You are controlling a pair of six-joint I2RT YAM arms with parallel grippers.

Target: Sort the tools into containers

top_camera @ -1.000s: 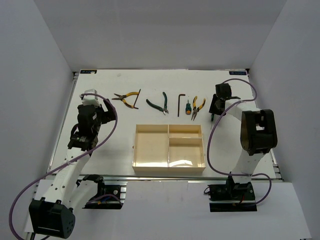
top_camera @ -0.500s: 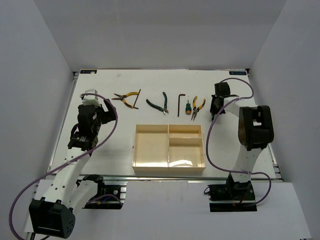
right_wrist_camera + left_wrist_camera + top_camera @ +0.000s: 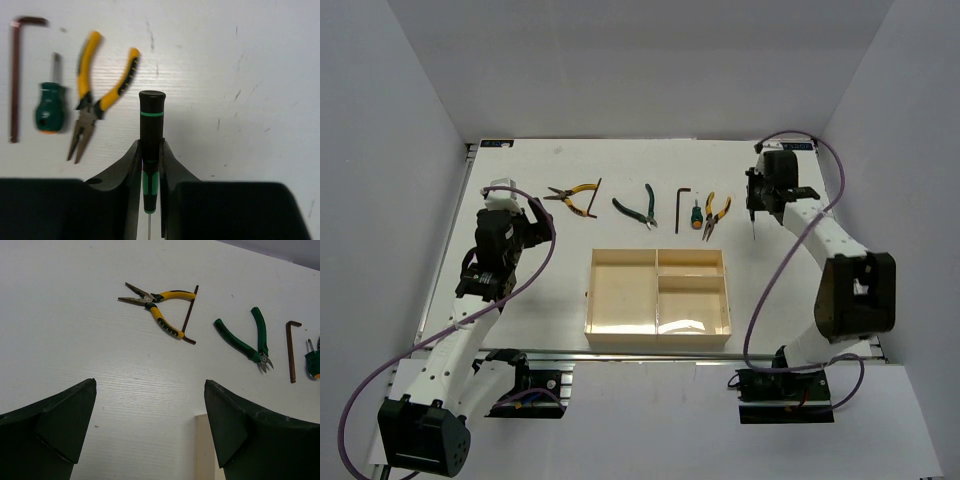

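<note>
My right gripper (image 3: 151, 145) is shut on a slim black-and-green screwdriver (image 3: 151, 130), held above the table at the far right (image 3: 756, 205). On the table to its left lie yellow-handled pliers (image 3: 100, 95), a stubby green screwdriver (image 3: 50, 110) and a dark hex key (image 3: 15, 80). Further left are green-handled pliers (image 3: 637, 208), another yellow-handled pair (image 3: 573, 195) and a second hex key (image 3: 593, 197). The cream three-compartment tray (image 3: 622, 300) sits in the middle with nothing in it. My left gripper (image 3: 150, 405) hangs open over bare table left of the tray.
The tray's far-left corner (image 3: 202, 450) shows between the left fingers. The tools lie in a row across the far half of the white table (image 3: 520, 300). Grey walls close in both sides and the back.
My right gripper has shut on the slim screwdriver and lifted it, moving slightly toward the far right while the arm's elbow swung right. The left arm has not moved.
</note>
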